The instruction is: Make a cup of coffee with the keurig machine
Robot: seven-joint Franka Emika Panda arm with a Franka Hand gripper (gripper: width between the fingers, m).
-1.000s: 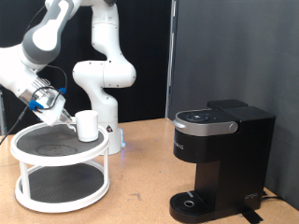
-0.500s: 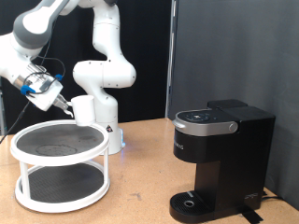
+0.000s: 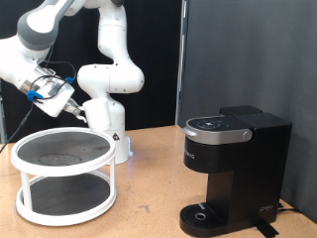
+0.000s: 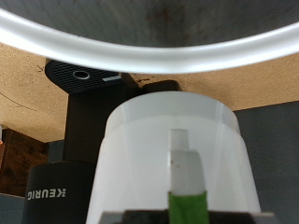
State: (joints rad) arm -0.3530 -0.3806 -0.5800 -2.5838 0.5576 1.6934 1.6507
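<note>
The cup [image 4: 173,154] is a plain white mug that fills the lower middle of the wrist view, with a green-padded fingertip [image 4: 187,182] against its wall. In the exterior view my gripper [image 3: 75,110] is at the upper left and holds the cup [image 3: 93,112] in the air, above the top shelf of the round stand. There the cup blends with the white robot base behind it. The keurig machine [image 3: 233,164] is black and stands at the exterior view's right with its lid down. It also shows in the wrist view [image 4: 84,121] beyond the cup.
A white two-tier round stand [image 3: 28,203] with dark shelves sits at the exterior view's lower left; its rim shows as a white arc in the wrist view [image 4: 149,54]. The robot base [image 3: 111,134] stands behind it. Wooden table top lies between the stand and the machine.
My gripper has lifted the cup off the stand's top shelf, moving it up and a little to the exterior view's right. The machine has not moved.
</note>
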